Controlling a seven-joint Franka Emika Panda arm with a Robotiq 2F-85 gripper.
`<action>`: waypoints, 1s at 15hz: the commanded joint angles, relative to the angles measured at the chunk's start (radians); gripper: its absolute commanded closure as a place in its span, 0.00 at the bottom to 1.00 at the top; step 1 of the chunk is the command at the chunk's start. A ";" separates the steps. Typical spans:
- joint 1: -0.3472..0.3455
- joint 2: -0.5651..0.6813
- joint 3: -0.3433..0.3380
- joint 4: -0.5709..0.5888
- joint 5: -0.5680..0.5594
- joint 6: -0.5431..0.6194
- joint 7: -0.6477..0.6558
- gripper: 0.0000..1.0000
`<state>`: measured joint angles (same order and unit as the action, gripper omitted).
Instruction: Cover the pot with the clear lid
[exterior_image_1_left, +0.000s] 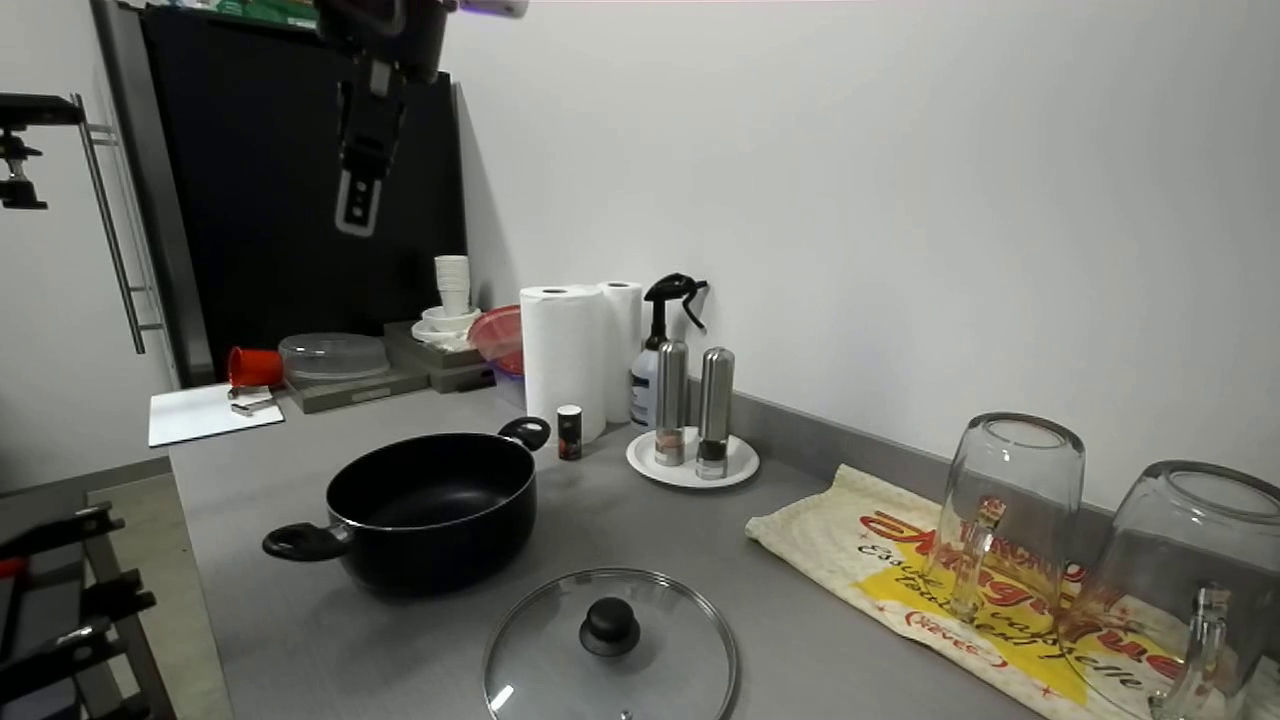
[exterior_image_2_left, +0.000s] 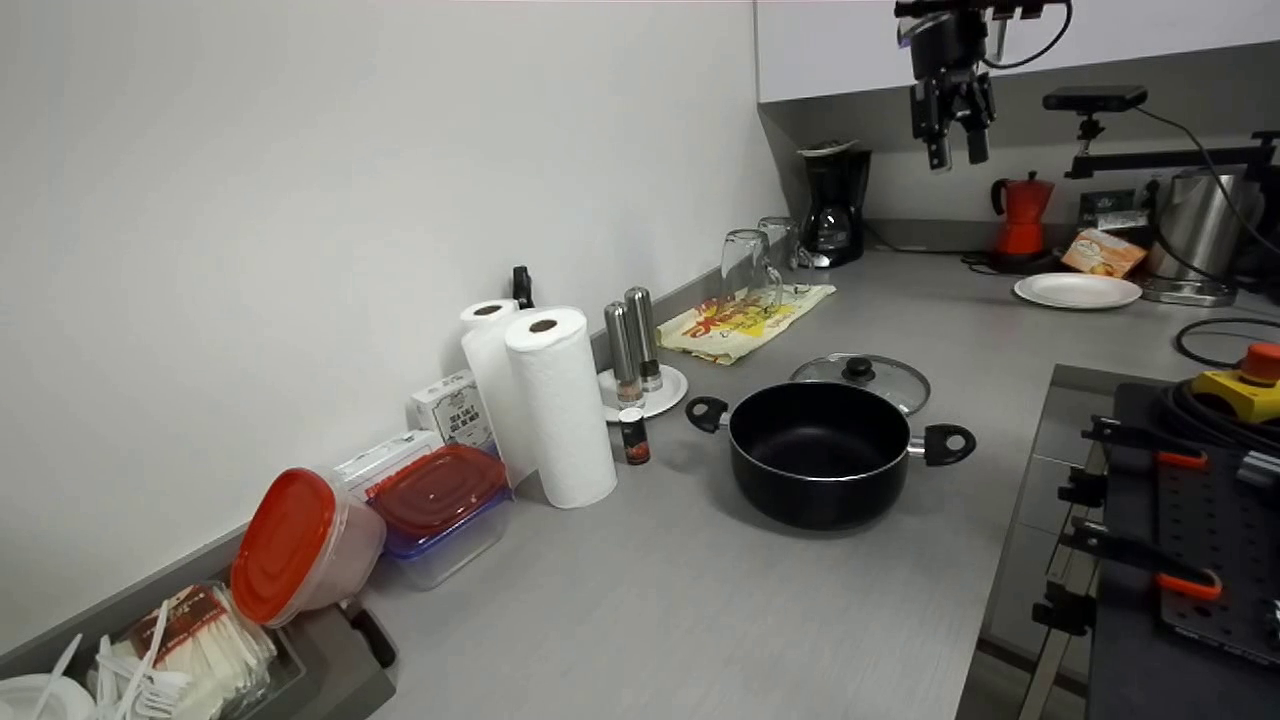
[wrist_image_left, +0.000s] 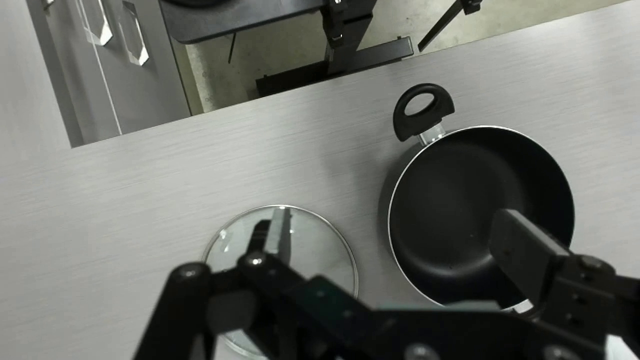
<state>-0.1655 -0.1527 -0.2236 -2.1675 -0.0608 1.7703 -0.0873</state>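
Note:
The black pot (exterior_image_1_left: 430, 545) stands uncovered and upright on the grey counter; it also shows in an exterior view (exterior_image_2_left: 820, 490) and in the wrist view (wrist_image_left: 465, 190). The clear lid (exterior_image_1_left: 660, 670) lies flat beside the pot, apart from it, knob up; it also shows in an exterior view (exterior_image_2_left: 895, 383). In the wrist view the lid (wrist_image_left: 322, 250) is partly hidden by a finger and its knob is hidden. My gripper (exterior_image_2_left: 958, 155) is open and empty, high above the counter. In the wrist view its fingers (wrist_image_left: 392, 227) are apart, one over the lid, one over the pot.
Paper towel rolls (exterior_image_1_left: 562, 360), a small shaker (exterior_image_1_left: 569, 432) and two steel mills (exterior_image_1_left: 715, 415) on a white plate stand near the pot, along the wall. Upturned glass mugs (exterior_image_1_left: 1010, 510) stand on a yellow-printed cloth (exterior_image_1_left: 850, 540). The counter's front edge (wrist_image_left: 300, 90) runs past the pot.

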 joint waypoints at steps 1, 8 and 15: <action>-0.006 0.176 -0.006 0.061 0.096 0.049 -0.061 0.00; -0.032 0.430 0.008 0.115 0.133 0.303 0.058 0.00; -0.059 0.577 -0.005 0.122 0.126 0.537 0.194 0.00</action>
<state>-0.2201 0.3689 -0.2282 -2.0691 0.0555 2.2293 0.0436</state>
